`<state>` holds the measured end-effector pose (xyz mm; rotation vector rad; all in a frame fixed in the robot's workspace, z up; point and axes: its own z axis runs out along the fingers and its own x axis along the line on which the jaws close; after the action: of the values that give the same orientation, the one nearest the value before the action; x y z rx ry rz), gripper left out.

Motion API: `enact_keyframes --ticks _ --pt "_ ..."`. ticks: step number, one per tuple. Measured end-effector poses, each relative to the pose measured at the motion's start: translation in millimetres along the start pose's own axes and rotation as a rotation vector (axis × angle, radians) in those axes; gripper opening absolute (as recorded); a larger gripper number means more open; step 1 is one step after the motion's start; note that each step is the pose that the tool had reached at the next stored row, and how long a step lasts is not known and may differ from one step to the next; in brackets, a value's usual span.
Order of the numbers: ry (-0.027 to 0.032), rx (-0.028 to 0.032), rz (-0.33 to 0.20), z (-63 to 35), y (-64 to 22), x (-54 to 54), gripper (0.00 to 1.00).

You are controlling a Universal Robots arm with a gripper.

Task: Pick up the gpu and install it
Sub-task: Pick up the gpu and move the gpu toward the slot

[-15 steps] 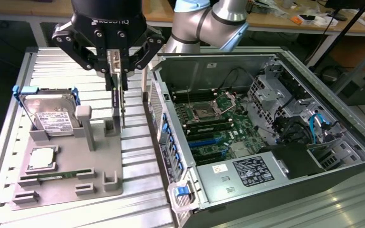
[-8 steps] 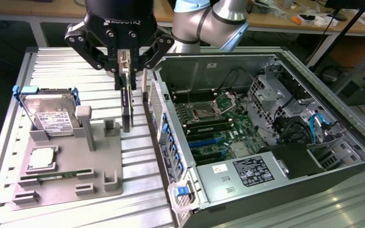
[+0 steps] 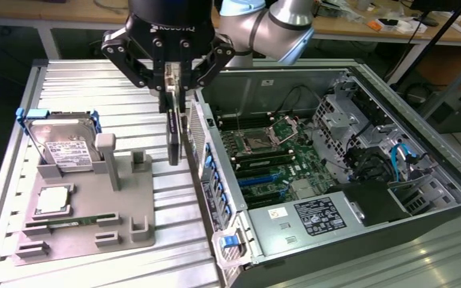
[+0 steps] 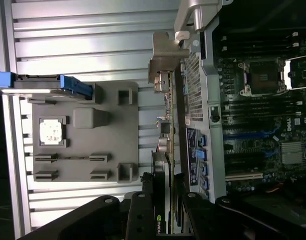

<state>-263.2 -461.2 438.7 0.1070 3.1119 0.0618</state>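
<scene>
Furthest toward the exterior view's left, the hard drive [image 3: 66, 147] stands in a grey holder [image 3: 126, 210] on the ribbed bench [image 3: 86, 84], a CPU [image 3: 54, 199] and RAM stick [image 3: 72, 222] lying in the same holder. Next, the gripper [image 3: 175, 90] hangs with fingers pinching the gpu [image 3: 173, 141], held edge-on in the air just beside the open computer case [image 3: 422, 198], whose perforated wall [image 3: 206, 162] stands between the card and the motherboard [image 3: 275, 165].

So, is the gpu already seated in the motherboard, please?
No, the gripper holds the gpu edge-on in the air, outside the computer case, beside the grey tray.
</scene>
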Motion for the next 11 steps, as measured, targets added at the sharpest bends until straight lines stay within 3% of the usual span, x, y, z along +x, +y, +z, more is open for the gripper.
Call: enact_keyframes --ticks 11 --pt "0.0000 0.0000 0.000 0.6 1.4 -20.0 0.27"
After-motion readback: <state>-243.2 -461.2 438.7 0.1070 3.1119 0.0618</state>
